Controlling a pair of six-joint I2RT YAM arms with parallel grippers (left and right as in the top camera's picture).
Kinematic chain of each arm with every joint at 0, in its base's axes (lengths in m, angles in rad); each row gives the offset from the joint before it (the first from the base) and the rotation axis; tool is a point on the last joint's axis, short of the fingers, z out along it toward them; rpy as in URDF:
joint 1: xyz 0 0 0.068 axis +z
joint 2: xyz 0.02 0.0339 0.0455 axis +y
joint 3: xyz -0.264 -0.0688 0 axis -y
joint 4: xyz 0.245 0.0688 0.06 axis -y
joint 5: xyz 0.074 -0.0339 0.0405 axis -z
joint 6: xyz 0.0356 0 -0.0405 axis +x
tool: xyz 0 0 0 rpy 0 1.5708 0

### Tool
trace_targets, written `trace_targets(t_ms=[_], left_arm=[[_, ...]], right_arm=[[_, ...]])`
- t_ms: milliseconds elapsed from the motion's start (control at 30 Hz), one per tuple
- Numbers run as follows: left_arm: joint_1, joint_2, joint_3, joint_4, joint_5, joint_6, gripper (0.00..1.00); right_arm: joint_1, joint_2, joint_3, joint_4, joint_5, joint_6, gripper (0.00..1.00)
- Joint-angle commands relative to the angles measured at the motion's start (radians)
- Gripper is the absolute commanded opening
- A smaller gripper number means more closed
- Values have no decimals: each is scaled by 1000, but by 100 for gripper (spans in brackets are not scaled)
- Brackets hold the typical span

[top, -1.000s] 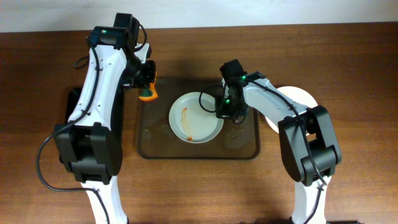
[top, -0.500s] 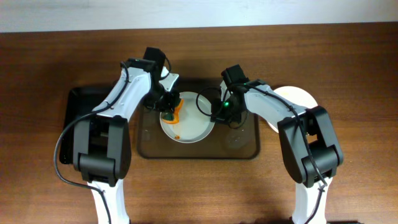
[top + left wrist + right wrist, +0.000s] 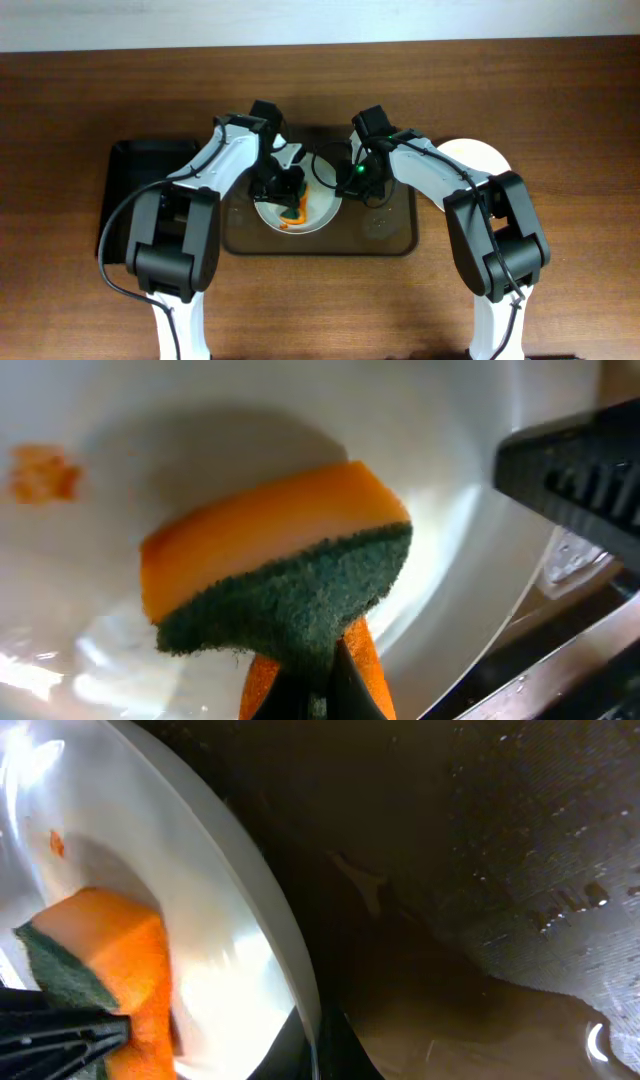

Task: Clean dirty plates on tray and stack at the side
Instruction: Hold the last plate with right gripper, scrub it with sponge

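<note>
The left fingers (image 3: 282, 186) pinch an orange sponge (image 3: 270, 560), its soft orange face pressed into the glossy white plate (image 3: 120, 610). The right fingers (image 3: 575, 460) clamp the plate's thin rim, holding it over the left half of the tray (image 3: 520, 840). An orange-brown smear (image 3: 40, 470) shows beside the sponge. Hard scrubbing could well lever the slick, wet rim out of that narrow grip and drop the plate. The tray is dark, fine-gridded and beaded with water. Farther right, a plain round plate (image 3: 480, 155) sits on the wooden surface (image 3: 560, 90).
</note>
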Motion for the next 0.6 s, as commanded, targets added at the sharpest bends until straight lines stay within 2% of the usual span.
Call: trace_targets(t_ms=[0,67,133,167,300,400,500,533,567], left_arm=[[2,-6,-11,82,49,-42,0],[5,-6,-11,147,-49,-109,0],[5,-6,-11,213,-347,-170,0],[4,-6,-11,222,-436,-170,0],[5,-6,-11,126,-542,-197,0],[5,-6,-11,9,-483,-202,0],[5,-6,-11,-31,-171,-11,0],[6,-6,-11,-18,-70,32,0],[6,-6,-11,2,-37,34,0]], right_arm=[[12,32,-34,-6,32,1,4],[12,32,-34,-6,33,1,4],[12,32,-34,-6,33,1,4],[12,32,-34,-6,33,1,4],[12,32,-34,-6,33,1,4],[12,32,-34,-6,33,1,4],[12,32,-34,-6,33,1,4],[12,32,-34,-7,33,1,4],[12,32,-34,-7,33,1,5]])
